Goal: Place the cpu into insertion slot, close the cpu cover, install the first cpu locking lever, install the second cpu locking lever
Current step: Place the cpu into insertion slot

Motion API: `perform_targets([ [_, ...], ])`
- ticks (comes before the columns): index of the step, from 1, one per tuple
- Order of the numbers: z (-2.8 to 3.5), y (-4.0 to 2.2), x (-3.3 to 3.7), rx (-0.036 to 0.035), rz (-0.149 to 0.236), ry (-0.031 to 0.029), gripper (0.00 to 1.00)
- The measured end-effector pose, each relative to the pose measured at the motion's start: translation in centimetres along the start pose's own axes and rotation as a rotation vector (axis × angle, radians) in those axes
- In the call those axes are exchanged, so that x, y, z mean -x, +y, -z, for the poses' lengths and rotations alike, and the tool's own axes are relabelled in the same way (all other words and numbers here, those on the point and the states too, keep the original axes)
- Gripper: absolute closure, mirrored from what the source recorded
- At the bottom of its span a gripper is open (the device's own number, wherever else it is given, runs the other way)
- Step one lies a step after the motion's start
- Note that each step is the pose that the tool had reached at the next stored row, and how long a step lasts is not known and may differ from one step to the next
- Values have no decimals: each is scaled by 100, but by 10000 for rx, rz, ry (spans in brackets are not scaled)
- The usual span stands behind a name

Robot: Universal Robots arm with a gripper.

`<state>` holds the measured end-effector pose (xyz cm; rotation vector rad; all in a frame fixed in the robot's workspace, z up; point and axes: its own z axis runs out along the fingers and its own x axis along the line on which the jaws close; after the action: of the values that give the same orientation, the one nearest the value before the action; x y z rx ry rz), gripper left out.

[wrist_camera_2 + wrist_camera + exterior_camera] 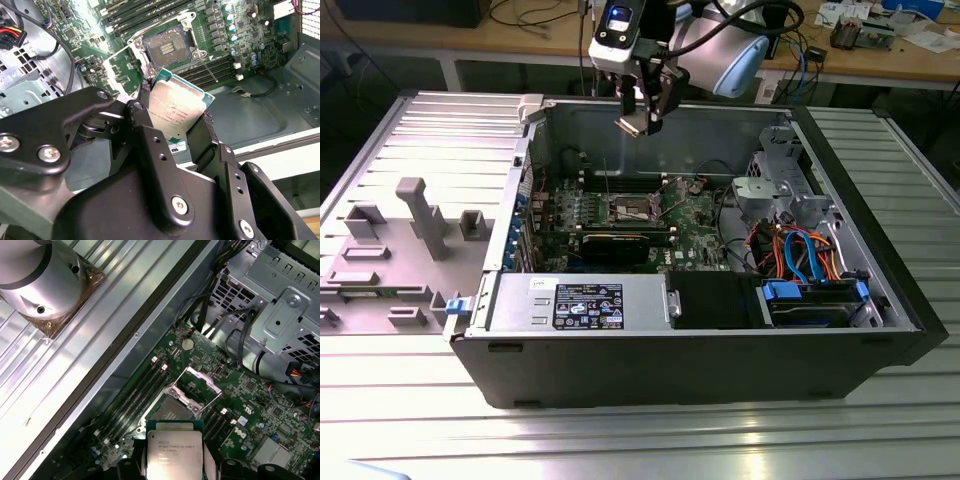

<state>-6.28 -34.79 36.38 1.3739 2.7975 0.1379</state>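
My gripper (641, 118) is shut on the cpu (634, 126), a small silver-topped square chip, and hangs high over the open computer case near its back wall. In both wrist views the cpu (177, 112) (173, 452) sits between the black fingers (207, 124), tilted. Below it on the green board lies the insertion slot (167, 47) (633, 208), its dark centre uncovered. The cpu cover (195, 385) (119, 69), a silvery window frame, stands swung up beside the slot. A thin metal lever (211, 71) slants along the slot's side.
Long black memory slots (145, 12) flank the socket. A black graphics card (620, 245), a power supply (585, 300), a silver drive cage (780, 185) and orange and blue cables (800, 250) fill the case. A grey fixture plate (410, 215) lies at the exterior view's left.
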Motion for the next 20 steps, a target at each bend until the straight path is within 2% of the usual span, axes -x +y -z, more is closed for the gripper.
perform_targets([
  [3,1,-8,-5,1,-103,-10,46],
  [10,-11,-10,-5,15,-1180,-100,46],
  [16,-13,-10,-6,17,-1284,-109,46],
  [20,-23,-12,-6,30,-1978,-171,46],
])
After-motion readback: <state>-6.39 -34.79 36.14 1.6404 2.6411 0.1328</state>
